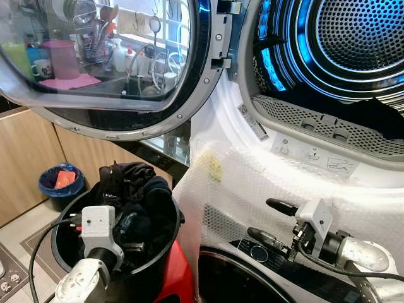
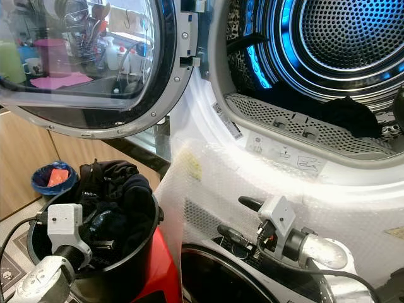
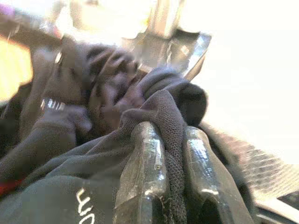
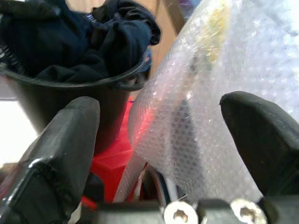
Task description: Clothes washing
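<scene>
A black bucket (image 1: 172, 235) at lower left holds a heap of dark clothes (image 1: 136, 183). My left gripper (image 3: 170, 135) reaches down into the bucket and is shut on a fold of black mesh fabric from that heap. The upper machine's drum (image 1: 353, 38) stands open and lit blue, with a dark garment (image 1: 379, 113) lying at its lower right. My right gripper (image 1: 261, 218) hovers open at lower right, pointing left toward the bucket, just in front of the bubble wrap (image 1: 240, 183) on the machine's front, with nothing between its fingers.
The round glass door (image 1: 107, 63) is swung open to the left, above the bucket. A red object (image 1: 177, 278) sits under the bucket. A blue bin (image 1: 61, 183) stands by the wooden cabinets at far left. A lower machine's door (image 1: 252, 281) is beneath my right gripper.
</scene>
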Controlling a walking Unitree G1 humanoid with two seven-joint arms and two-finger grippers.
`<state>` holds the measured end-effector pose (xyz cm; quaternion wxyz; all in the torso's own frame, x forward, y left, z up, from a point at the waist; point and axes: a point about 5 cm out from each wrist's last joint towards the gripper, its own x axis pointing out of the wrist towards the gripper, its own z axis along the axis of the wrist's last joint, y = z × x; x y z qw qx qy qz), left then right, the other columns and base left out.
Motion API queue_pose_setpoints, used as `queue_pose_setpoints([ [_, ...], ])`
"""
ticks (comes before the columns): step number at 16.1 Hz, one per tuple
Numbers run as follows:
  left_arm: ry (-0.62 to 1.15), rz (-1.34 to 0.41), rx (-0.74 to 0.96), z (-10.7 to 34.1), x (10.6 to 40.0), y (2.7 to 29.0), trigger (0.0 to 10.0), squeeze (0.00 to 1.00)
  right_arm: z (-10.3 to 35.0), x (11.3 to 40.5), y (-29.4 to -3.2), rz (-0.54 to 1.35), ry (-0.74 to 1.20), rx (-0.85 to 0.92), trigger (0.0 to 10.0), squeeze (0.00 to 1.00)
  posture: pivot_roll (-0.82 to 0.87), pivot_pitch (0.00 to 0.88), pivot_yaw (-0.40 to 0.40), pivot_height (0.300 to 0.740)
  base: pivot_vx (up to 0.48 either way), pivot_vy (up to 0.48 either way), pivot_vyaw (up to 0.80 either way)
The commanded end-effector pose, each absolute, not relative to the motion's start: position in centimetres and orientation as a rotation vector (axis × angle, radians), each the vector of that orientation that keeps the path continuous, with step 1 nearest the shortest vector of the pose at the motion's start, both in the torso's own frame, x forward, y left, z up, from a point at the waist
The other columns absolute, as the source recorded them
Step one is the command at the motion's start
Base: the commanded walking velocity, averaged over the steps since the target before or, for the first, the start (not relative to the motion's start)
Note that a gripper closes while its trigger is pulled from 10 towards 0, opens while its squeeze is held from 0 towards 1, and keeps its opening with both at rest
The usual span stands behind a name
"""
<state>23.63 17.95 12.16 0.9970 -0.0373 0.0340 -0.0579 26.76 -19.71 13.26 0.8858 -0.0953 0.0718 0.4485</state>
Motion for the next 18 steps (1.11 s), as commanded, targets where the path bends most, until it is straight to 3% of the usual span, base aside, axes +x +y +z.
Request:
queue_pose_setpoints([
  [1, -0.064, -0.189, -0.058, 14.4, 23.6, 16.9, 10.0, 0.00, 13.4, 26.4, -20.0, 0.951, 0.158, -0.192, 10.0, 0.00, 0.11, 0.000, -0.112, 0.740, 0.000, 0.000, 0.00],
  [8, -0.283, -0.198, -0.036, 17.7, 23.6, 16.8, 10.0, 0.00, 13.1, 26.2, -19.8, 0.967, 0.172, -0.181, 10.0, 0.00, 0.10, 0.000, -0.101, 0.740, 0.000, 0.000, 0.00],
  [18, -0.466, -0.206, 0.008, 21.6, 23.7, 16.1, 10.0, 0.00, 13.2, 26.3, -19.9, 0.966, 0.171, -0.182, 10.0, 0.00, 0.11, 0.000, -0.104, 0.740, 0.000, 0.000, 0.00],
])
